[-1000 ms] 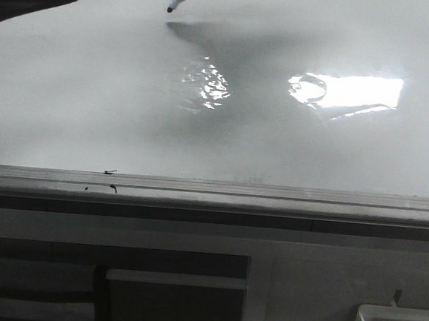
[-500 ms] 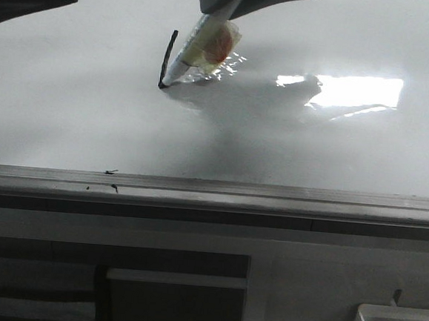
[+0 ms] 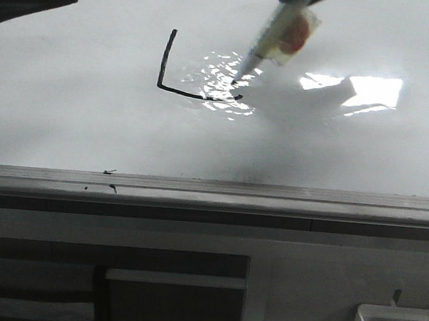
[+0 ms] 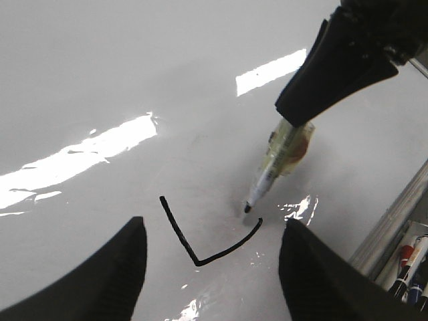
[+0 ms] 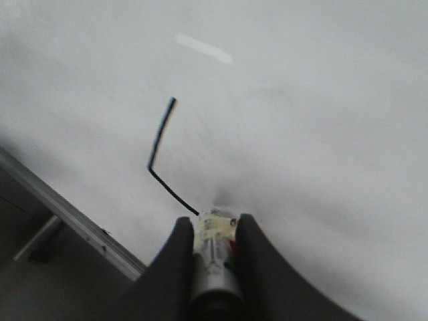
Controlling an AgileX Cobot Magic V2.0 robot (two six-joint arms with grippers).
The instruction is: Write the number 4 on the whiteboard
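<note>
With our right gripper [image 5: 212, 249] clamped on the marker [image 3: 272, 44] and our left gripper [image 4: 210, 267] hanging apart, the number 4 [image 3: 182, 80], upper centre on the whiteboard [image 3: 69, 119], is only an L, so we judge a misplaced upright stroke could spoil it.

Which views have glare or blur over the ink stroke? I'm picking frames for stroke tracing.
Front view: rippled glare on the whiteboard overlaps the right end of the number 4 stroke. Left wrist view: glare bands sit clear of the stroke, sharp. Right wrist view: soft and blurred, stroke still legible.
</note>
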